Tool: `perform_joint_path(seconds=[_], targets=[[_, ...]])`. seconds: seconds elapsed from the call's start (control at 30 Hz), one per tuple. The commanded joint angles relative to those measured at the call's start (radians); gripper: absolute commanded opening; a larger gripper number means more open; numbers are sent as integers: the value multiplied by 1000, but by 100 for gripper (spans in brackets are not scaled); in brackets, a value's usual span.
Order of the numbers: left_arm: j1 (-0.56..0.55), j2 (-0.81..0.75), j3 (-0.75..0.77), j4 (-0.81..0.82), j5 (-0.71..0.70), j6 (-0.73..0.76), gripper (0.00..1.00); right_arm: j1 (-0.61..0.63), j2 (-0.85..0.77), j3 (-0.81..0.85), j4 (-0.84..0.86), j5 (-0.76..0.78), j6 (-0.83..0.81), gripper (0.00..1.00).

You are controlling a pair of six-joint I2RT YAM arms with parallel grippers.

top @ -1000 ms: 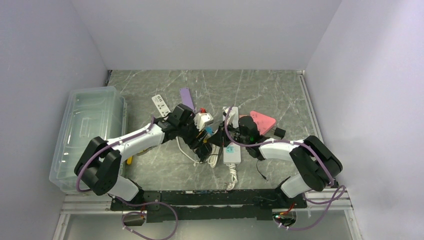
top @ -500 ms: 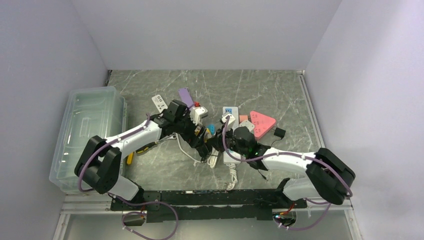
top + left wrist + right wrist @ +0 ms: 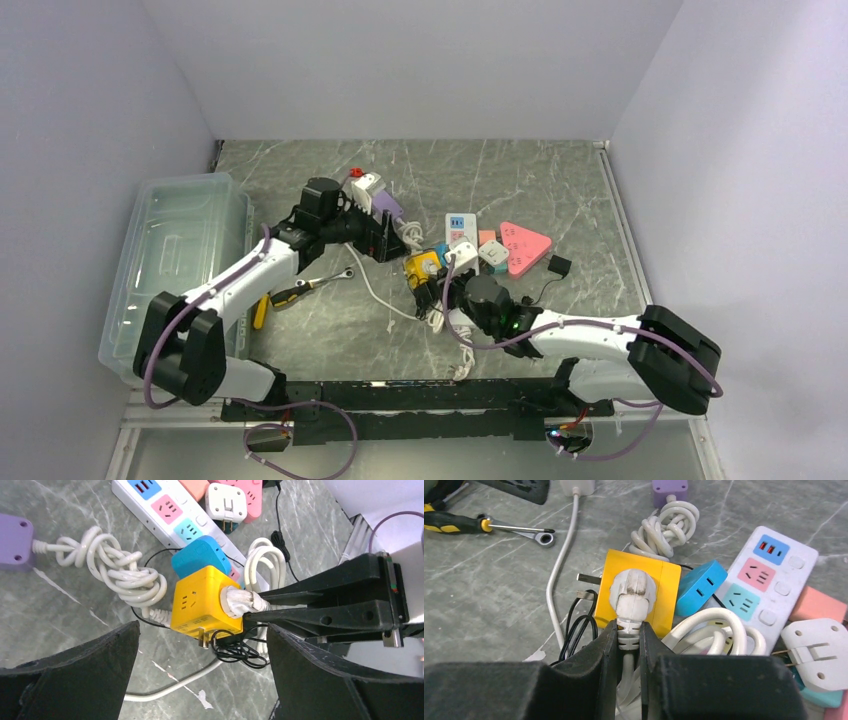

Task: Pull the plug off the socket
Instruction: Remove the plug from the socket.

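**Left arm lets go, plug still in the cube**

The left gripper (image 3: 383,238) has just sprung fully open and backed off upward, empty. A second ago it was down in the middle of the clutter, close against the right arm. Its two fingers now hang wide above the pile, with nothing between them.

The right gripper (image 3: 626,635) has not budged its grip. Its jaws are pinched nearly closed on the ribbed neck of the white plug (image 3: 631,592), just behind the plug's round head. That head sits flush against a face of the yellow socket cube (image 3: 663,587), so to my eye the plug is not out yet. The cube hangs above the table (image 3: 560,180) near the middle, close to a blue cube (image 3: 699,587) and just beside the white power strip (image 3: 769,575), amid loops of white cord.

With the left arm gone, nothing is bracing the cube. I reckon a pull from the right arm alone would drag the cube along. The left probably needs to come back and pin or grasp it first.
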Motion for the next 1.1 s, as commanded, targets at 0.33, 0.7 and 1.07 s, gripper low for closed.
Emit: perform_joint_path(seconds=[0.33,0.7,1.07], targets=[[96,235,-47,416,310,-584,100,167,11,34,404,352,-278,0],[99,291,-59,408,320,-630,100,213,23,63,447,398,-285,0],[95,342,-57,429,345,-667,97,227,10,85,446,392,-302,0]])
